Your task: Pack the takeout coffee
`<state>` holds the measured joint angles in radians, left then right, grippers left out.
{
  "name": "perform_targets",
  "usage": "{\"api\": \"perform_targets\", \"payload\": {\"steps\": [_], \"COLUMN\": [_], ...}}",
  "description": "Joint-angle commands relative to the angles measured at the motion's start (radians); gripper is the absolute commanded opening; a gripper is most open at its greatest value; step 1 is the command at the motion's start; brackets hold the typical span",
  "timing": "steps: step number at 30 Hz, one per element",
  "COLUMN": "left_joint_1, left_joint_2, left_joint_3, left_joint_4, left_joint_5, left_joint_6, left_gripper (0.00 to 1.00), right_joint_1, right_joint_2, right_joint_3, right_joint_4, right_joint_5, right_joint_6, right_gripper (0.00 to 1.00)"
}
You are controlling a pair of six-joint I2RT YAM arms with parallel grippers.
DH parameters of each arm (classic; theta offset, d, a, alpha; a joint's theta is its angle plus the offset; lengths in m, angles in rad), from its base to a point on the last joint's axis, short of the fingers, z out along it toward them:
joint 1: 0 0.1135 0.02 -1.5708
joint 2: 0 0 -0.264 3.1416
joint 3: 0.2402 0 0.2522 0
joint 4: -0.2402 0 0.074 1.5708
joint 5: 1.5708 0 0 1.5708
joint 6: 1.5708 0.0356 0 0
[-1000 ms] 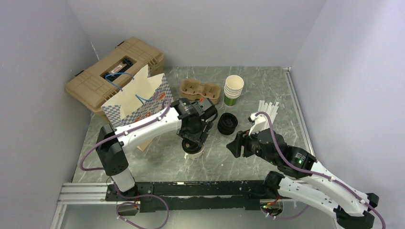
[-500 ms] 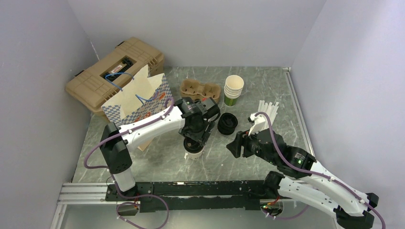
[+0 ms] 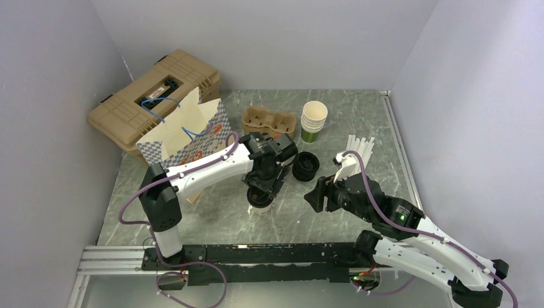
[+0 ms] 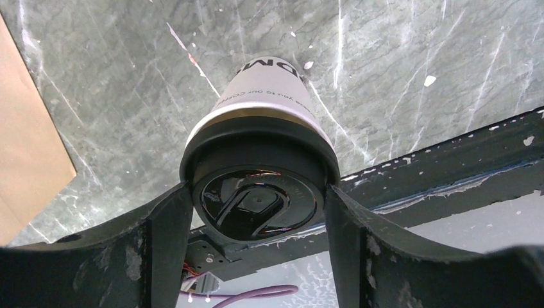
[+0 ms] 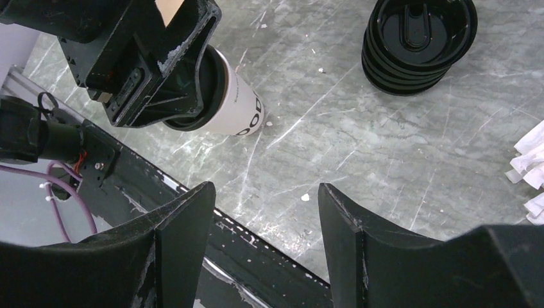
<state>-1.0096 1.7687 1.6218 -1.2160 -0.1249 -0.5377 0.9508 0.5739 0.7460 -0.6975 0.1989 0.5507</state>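
The takeout coffee (image 4: 266,90) is a pale paper cup with a black lid (image 4: 256,200). My left gripper (image 4: 260,192) is shut on the lid's rim, one finger on each side. In the top view the left gripper (image 3: 260,194) holds the cup (image 3: 260,203) near the table's middle. The right wrist view shows the cup (image 5: 238,112) upright, its base on the marble. My right gripper (image 5: 266,192) stands open with nothing between its fingers. It hovers to the right of the cup (image 3: 317,194).
A checkered paper bag (image 3: 186,138) stands open at the back left, in front of a tan toolbox (image 3: 154,96). A cardboard cup carrier (image 3: 269,120), a stack of lidless cups (image 3: 314,120), a stack of black lids (image 5: 417,42) and white straws (image 3: 360,146) lie behind.
My left arm has shifted slightly to the right, the cup staying in place. The right arm has not moved.
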Motion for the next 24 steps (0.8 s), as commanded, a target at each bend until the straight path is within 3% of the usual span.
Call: {"api": "perform_targets", "payload": {"steps": [1,24], "left_joint_1": [-0.008,-0.009], "left_joint_2": [0.006,0.027], "left_joint_3": [0.035,0.015], "left_joint_4": [-0.002,0.004], "left_joint_5": [0.006,-0.002], "left_joint_6": [0.008,0.01], "left_gripper": [0.45,0.6], "right_joint_1": [0.002,0.002], "right_joint_2": [-0.013,-0.009], "right_joint_3": [0.006,-0.01], "right_joint_4": [0.014,0.021], "right_joint_5": [-0.007,-0.026], "right_joint_6": [0.0,0.011], "right_gripper": [0.64,0.66]}}
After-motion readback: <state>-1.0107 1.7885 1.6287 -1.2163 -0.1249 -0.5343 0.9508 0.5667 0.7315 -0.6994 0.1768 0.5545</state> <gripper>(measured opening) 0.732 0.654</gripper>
